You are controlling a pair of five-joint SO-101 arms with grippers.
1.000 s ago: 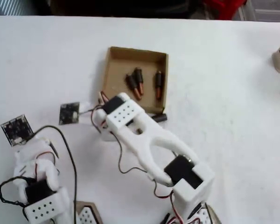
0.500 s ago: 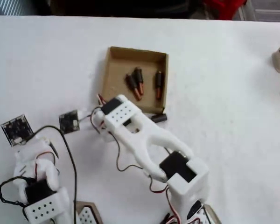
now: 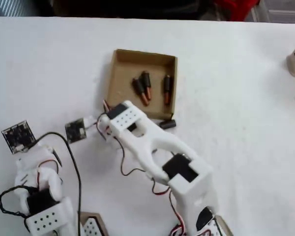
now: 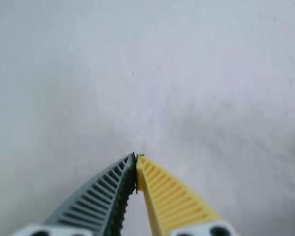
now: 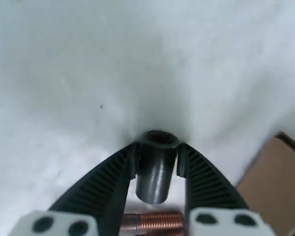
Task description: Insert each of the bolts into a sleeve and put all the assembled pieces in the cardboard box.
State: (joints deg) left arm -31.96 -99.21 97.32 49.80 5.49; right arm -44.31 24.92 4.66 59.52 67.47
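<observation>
Sleeve (image 5: 156, 169) sits pinched between the right fingers (image 5: 110, 184), a bolt (image 5: 152, 221) behind it, perhaps loose; a slack grip would let it tip or drop. Left fingers (image 4: 162, 194) meet, empty.

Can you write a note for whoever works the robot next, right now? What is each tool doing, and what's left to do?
Left tool: shut, empty, over the bare table.
Right tool: shut on a black sleeve, near the box. A copper bolt shows by the tool's base.
Done: three assembled pieces lie in the box.
Left: join that bolt and sleeve and box them. A second sleeve lies on the table just outside the box and likely needs a bolt too.
</observation>
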